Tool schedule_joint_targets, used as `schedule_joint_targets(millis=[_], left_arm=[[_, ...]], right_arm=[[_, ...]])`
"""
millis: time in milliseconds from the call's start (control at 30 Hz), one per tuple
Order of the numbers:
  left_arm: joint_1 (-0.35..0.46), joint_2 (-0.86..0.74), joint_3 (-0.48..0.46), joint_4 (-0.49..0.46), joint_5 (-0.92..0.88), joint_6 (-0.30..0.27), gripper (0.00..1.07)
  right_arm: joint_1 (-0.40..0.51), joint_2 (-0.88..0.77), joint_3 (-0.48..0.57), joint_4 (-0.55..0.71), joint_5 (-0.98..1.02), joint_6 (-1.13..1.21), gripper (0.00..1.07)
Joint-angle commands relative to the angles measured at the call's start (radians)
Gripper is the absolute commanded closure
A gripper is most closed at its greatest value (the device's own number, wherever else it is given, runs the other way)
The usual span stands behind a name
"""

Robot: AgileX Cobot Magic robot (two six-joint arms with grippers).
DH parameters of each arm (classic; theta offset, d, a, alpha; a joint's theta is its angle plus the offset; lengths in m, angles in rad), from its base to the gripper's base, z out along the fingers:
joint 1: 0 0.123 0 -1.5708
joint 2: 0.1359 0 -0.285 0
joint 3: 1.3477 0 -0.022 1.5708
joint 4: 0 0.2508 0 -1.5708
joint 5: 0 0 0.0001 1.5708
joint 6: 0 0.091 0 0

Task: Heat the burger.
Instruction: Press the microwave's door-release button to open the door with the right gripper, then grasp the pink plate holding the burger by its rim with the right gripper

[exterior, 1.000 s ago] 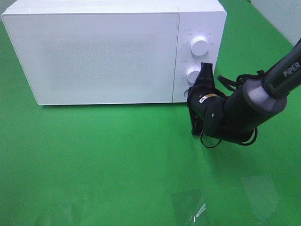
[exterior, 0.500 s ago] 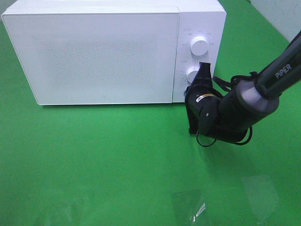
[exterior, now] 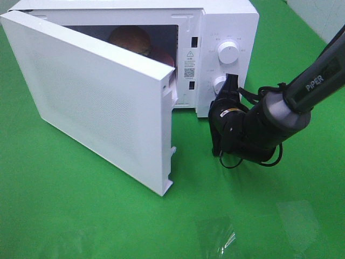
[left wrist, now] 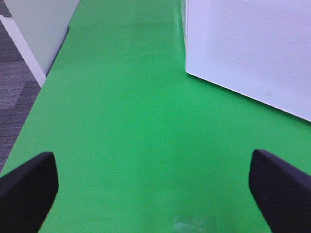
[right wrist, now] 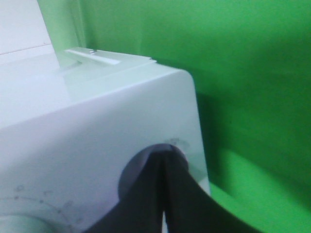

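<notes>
You are looking at burger (exterior: 137, 42) sitting inside microwave (exterior: 232, 21), with door (exterior: 91, 102) standing partly open. Right gripper (exterior: 230, 81) is hanging at control panel, jaws pinched closed on nothing, tips meeting lower knob (exterior: 220, 84) — in high view, burger is lying at about ten o'clock from it, well apart. Left gripper (left wrist: 155, 194) is hovering over green table (left wrist: 121, 97) — jaws spread wide, holding nothing.
</notes>
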Motion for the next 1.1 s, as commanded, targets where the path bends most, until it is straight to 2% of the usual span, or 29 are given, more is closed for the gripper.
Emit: schedule_joint_targets(millis=[33,367,500,600,800,967,1100], left_arm=[[0.003,-0.017,0.002,0.000,-0.013,0.001,0.07],[0.003,-0.017,0.002,0.000,-0.013,0.001,0.07],[0.003,-0.017,0.002,0.000,-0.013,0.001,0.07],[0.003,-0.017,0.002,0.000,-0.013,0.001,0.07],[0.003,-0.017,0.002,0.000,-0.013,0.001,0.07],[0.003,-0.017,0.002,0.000,-0.013,0.001,0.07],[0.003,-0.017,0.002,0.000,-0.013,0.001,0.07]], right_arm=[[-0.049,-0.019,-0.110,-0.094,-0.429,-0.004,1.07],[-0.048,-0.029,-0.095,-0.120,-0.399,-0.003,1.07],[-0.048,-0.056,-0.054,-0.135,-0.358,-0.002,1.07],[-0.045,-0.087,0.014,-0.200,-0.261,0.025,1.07],[-0.012,-0.092,0.093,-0.210,-0.237,0.096,1.07],[-0.008,-0.125,0.158,-0.324,-0.193,0.143,1.07],[-0.008,-0.164,0.191,-0.365,-0.146,0.145,1.07]])
